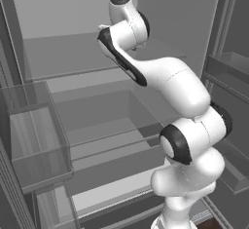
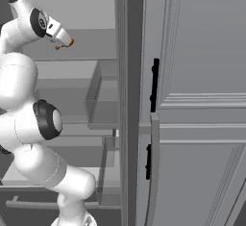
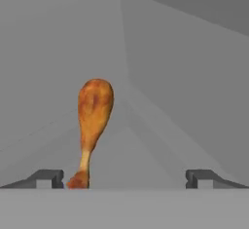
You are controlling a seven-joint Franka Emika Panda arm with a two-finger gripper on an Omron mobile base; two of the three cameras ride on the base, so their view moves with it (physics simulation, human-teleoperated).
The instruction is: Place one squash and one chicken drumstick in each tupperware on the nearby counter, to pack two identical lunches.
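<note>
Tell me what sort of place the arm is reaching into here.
Probably the inside of an open fridge: grey shelves stacked one above another, a clear see-through storage bin at the side, and an orange-brown chicken drumstick lying on a shelf ahead of the open two-finger gripper.

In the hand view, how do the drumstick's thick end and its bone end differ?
The thick end is broad and rounded; the bone end is thin, flaring into a small knob. The thick end lies far from the open gripper; the bone end sits close beside one fingertip, contact unclear. Both are orange-brown, parts of one drumstick.
</note>
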